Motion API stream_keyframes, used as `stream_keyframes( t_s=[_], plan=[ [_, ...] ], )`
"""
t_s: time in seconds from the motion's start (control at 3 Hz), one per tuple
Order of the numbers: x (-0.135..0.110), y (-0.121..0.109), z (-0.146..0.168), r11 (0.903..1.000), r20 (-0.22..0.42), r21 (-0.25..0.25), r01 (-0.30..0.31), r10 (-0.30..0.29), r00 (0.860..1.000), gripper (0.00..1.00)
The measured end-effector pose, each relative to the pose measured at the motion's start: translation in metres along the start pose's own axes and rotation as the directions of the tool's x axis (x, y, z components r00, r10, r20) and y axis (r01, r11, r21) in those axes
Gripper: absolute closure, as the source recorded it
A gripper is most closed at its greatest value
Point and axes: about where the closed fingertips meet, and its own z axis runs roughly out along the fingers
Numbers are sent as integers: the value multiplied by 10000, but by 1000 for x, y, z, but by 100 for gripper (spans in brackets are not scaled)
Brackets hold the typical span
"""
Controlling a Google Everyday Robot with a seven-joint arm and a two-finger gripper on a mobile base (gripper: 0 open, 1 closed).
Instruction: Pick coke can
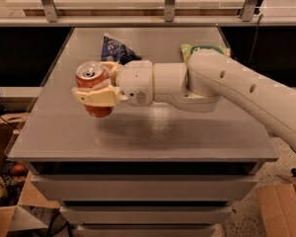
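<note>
Started far left: saw cardboard boxes (5,216) on the floor, well below and left of the coke can (91,77). Found the coke can itself upright, silver top and pull tab facing up, over the left part of the grey table (153,132). Read it as lifted: saw the red base apparently clear of the surface, plus a soft shadow on the metal just below and right of the can (small gap, so not fully certain). Logged the gripper (90,83) clamped around the can from the can's right side, wrist roughly horizontal. Saw the near finger (96,97) wrapped across the can's front at mid-height, and the far finger (110,66) just showing behind the can's upper right edge. Read the jaws as narrowed to can width, gripping only the can. Noted a dark blue snack bag (114,49) lying on the table behind the can and slightly right, partly hidden by the wrist. Followed the white arm (227,83) running right from the can, then dropping toward the lower right edge of view. Spotted a green snack bag (203,49) behind the arm, well right of the can (mostly covered, only a top strip showing). Saw grey drawer fronts (138,186) stacked below the can, under the tabletop. Ended with another cardboard box (281,206) on the floor, far right of and below the can.
</note>
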Motion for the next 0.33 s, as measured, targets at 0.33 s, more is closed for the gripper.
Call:
stream_keyframes(
  t_s=[0.33],
  plan=[
    [-2, -1, 0, 10000, 63, -33, 39, -39, 10000, 100]
  ],
)
